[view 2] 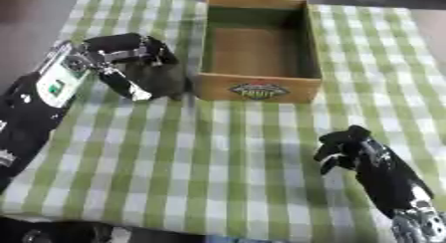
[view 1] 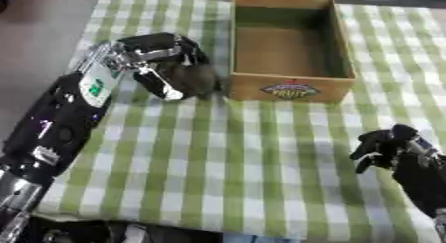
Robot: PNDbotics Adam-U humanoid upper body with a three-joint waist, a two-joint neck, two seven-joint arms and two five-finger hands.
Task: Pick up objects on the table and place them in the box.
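An open cardboard box [view 1: 290, 80] with a printed label on its front stands at the far middle of the checked table; its inside looks bare. My left hand [view 1: 161, 62] hangs just left of the box's front corner, its fingers curled round a dark grey rounded object [view 1: 198, 79] that is mostly hidden by them. The object nearly touches the box's left wall. Near the table's right front edge my right hand [view 2: 348, 145] hovers with its fingers curled, holding nothing.
A green and white checked cloth [view 1: 235, 162] covers the table. Its left edge lies on the grey table top. The cloth between the box and my right hand carries nothing.
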